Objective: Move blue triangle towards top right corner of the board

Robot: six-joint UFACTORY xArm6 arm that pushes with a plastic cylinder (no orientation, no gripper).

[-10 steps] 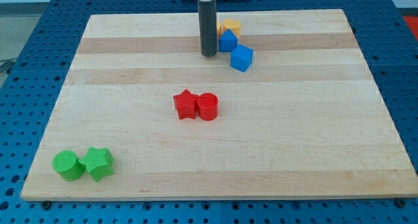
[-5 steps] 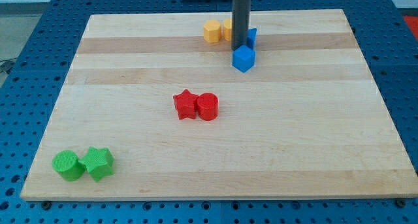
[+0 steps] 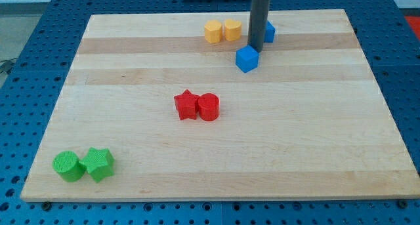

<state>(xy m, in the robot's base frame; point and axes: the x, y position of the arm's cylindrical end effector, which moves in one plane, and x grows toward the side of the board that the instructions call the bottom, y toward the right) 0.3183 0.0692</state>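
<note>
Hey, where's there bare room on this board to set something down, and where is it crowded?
Free: the view's right side of the board, and the bottom middle between the red pair and green pair. Crowded: the top middle, where my tip stands among two yellow blocks, the blue cube and blue triangle.

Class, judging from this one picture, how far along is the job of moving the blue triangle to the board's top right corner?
Under way, not finished. My tip sits against the view's left side of the blue triangle, which the rod partly hides near the board's top edge. The blue cube lies just below my tip. Left to do: the triangle is only right of centre, with a long stretch before the top right corner.
</note>
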